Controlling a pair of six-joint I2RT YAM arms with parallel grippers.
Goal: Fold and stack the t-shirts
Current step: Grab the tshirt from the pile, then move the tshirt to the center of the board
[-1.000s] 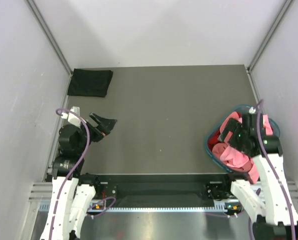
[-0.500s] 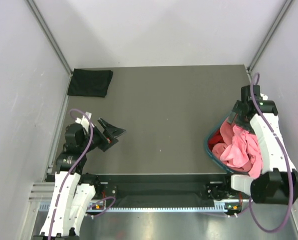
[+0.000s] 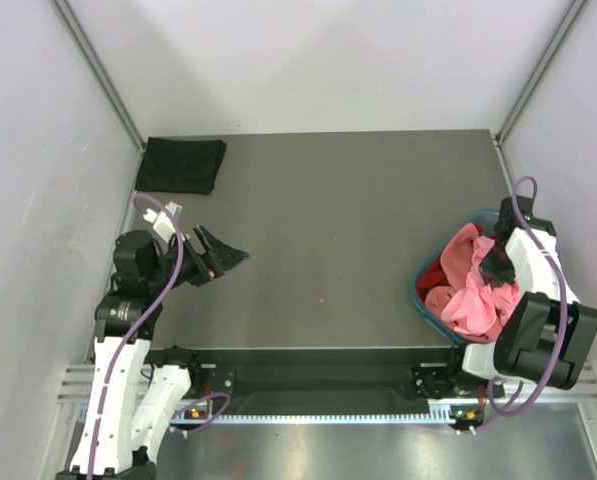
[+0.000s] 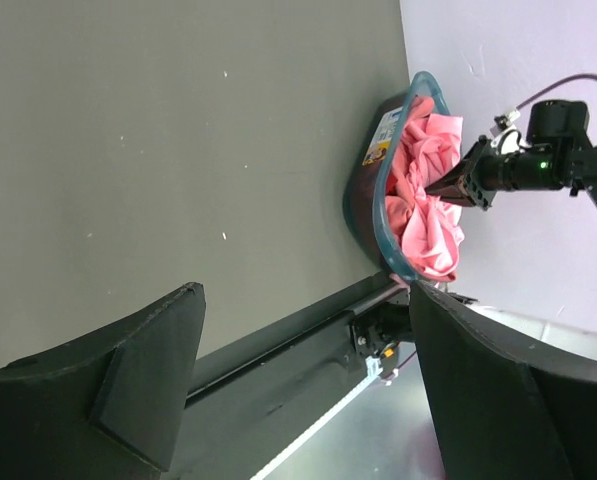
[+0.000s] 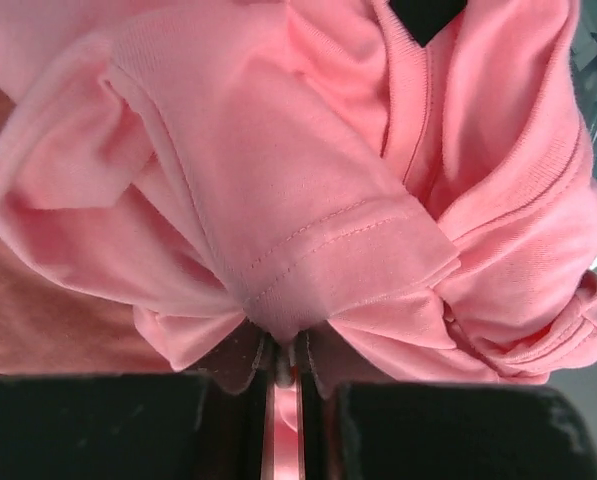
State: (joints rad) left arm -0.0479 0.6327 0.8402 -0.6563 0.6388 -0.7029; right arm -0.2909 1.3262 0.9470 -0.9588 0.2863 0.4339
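Note:
A crumpled salmon pink t-shirt (image 3: 468,290) fills the teal basket (image 3: 421,292) at the right, with a bit of red t-shirt (image 3: 437,273) showing under it by the left rim. My right gripper (image 3: 495,266) is down in the basket and shut on a fold of the pink t-shirt (image 5: 308,200); in the right wrist view the gripper (image 5: 283,372) pinches the cloth between nearly touching jaws. A folded black t-shirt (image 3: 180,165) lies flat at the far left corner. My left gripper (image 3: 221,260) hovers open and empty over the left of the table, with both fingers (image 4: 128,390) wide apart.
The left wrist view looks across the bare grey table (image 4: 178,150) to the basket (image 4: 363,200), the pink t-shirt (image 4: 423,190) and the right gripper (image 4: 460,183). Grey walls (image 3: 38,200) close in both sides. The metal base rail (image 3: 318,375) runs along the near edge.
The right gripper came back from the basket's far rim down onto the pink t-shirt and shut on a fold. The left gripper shifted slightly and stayed open.

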